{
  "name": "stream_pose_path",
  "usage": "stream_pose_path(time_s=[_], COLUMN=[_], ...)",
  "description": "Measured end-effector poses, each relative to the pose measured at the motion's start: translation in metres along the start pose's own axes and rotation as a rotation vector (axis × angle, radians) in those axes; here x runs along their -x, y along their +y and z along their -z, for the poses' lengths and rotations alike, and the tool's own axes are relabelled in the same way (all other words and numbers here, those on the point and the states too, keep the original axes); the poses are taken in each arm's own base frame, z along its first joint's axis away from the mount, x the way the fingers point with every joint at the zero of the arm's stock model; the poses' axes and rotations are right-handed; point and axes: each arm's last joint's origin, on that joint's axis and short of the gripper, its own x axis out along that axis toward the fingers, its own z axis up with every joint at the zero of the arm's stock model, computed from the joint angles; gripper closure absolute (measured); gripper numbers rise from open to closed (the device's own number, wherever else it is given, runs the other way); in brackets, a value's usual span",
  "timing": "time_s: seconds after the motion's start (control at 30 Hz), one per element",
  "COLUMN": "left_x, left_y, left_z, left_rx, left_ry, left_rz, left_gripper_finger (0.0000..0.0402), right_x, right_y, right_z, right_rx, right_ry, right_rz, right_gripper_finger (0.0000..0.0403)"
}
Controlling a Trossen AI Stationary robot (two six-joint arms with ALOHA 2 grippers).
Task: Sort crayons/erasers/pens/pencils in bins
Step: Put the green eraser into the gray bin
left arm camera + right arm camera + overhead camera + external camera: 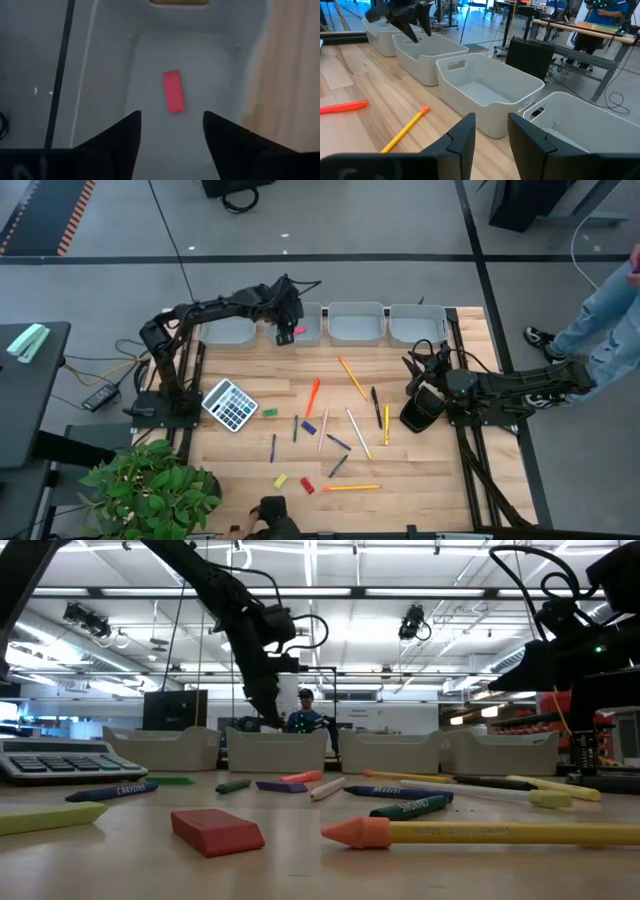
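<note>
- Left gripper: mine, hovering over the second bin from the left end of the row; fingers spread wide, empty.
- Pink eraser: on that bin's floor, straight ahead of my fingertips, long axis running away from them (released, I judge).
- Right gripper: fingers apart, empty, near the right-hand bins.
- Green eraser: beside the calculator; my left arm is nearer, likely next.

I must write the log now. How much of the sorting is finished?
Done: one pink eraser lies in the second bin. In hand: nothing; the left pincer hangs open above it, the right pincer waits open. Left: crayons, pencils and erasers on the table.
</note>
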Motion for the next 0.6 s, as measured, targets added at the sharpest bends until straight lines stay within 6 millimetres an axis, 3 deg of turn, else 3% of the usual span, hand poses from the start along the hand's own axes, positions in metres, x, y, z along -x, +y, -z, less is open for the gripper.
stream_pose_path(time_s=[0.27, 0.6], left_x=[0.031, 0.044], left_y=[-0.034, -0.086], left_z=[-0.008, -0.007], left_rx=[-0.003, 0.052], left_ry=[0.042, 0.180], left_rz=[0.086, 0.373], left_gripper_finger=[0.0173, 0.0193], right_x=[0.000, 0.000], right_y=[0.000, 0.000], right_z=[0.000, 0.000], right_rx=[0.074, 0.081], right_ry=[0.000, -0.001], right_rz=[0.004, 0.003], right_gripper_finger=[0.0279, 0.0279])
